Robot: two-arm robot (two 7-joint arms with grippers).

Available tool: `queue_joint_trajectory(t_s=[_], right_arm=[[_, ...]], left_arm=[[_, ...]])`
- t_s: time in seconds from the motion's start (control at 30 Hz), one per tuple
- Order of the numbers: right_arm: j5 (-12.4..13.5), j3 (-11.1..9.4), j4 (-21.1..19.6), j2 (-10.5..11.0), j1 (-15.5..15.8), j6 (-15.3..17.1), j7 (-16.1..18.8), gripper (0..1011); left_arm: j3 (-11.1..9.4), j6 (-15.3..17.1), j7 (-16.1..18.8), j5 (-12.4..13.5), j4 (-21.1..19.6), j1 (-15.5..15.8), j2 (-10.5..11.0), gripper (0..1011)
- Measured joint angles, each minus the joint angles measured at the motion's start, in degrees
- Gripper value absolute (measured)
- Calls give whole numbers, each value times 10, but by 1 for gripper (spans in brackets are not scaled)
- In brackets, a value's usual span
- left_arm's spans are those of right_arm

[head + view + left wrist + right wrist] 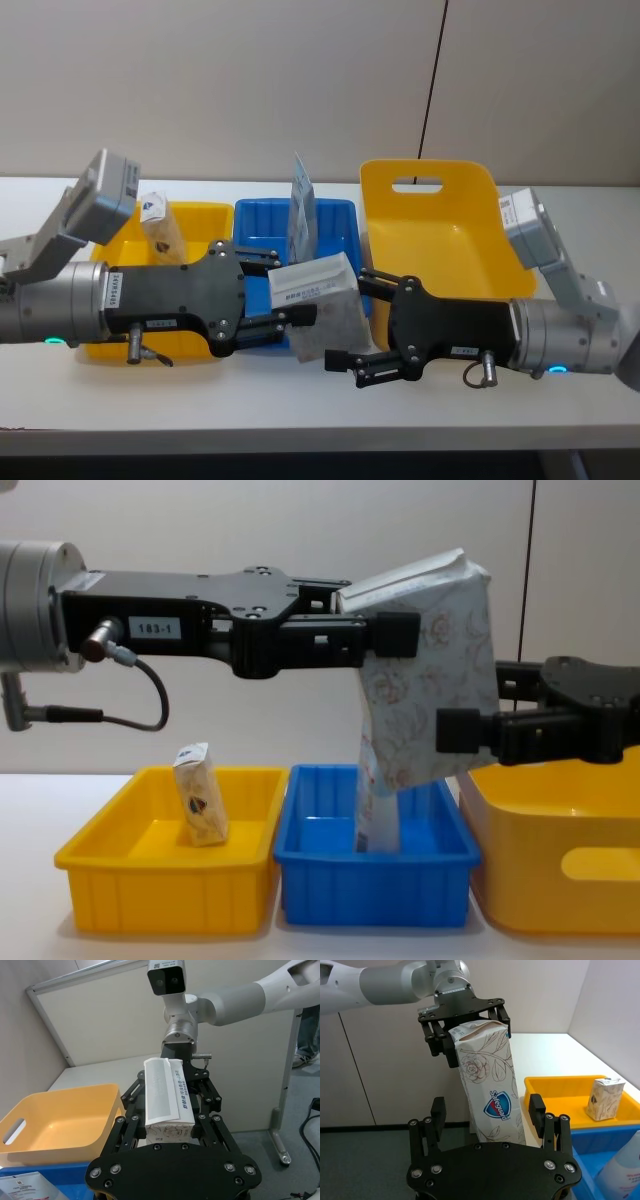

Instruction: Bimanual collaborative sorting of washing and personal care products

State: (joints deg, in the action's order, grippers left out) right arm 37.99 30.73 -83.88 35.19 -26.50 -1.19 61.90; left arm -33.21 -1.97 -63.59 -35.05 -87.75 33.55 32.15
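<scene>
Above the blue tray (375, 872), shut the open right gripper (487, 1107) softly on the pack (425, 685) (clamped up top by the left gripper (168, 1106)).

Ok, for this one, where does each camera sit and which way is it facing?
Head view: high up, looking down at the table; left pincer shut on the pack, right pincer open around it.
Chest view: low, looking level across the yellow tray, blue tray and yellow basket; both pincers enter from the sides.
Left wrist view: behind the left pincer, facing the right arm.
Right wrist view: behind the right pincer, facing the left arm.
Shared: every view shows the pack.
</scene>
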Motion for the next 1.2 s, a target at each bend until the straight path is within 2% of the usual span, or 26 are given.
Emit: queue_joint_trajectory(t_s=[0.4,0.73,0.83,0.97,1.03,1.2], right_arm=[[-1,8,4,-2,-10,0,-2,1002],[-5,14,7,-7,-15,-5,-17,996],[-6,15,8,-8,-16,-6,-20,944],[-9,19,8,-9,-18,-9,-24,807],[-9,19,8,-10,-18,-10,-26,775],[-10,22,9,-11,-19,-12,-28,596]], left_arm=[[-2,-1,1,-1,-2,1,2,414],[-3,-1,1,-1,-2,2,3,414],[-3,-1,1,-1,-2,2,3,414],[-3,-1,1,-1,-3,2,3,414],[-4,-1,1,-1,-3,2,3,414],[-4,-1,2,-1,-2,2,3,414]])
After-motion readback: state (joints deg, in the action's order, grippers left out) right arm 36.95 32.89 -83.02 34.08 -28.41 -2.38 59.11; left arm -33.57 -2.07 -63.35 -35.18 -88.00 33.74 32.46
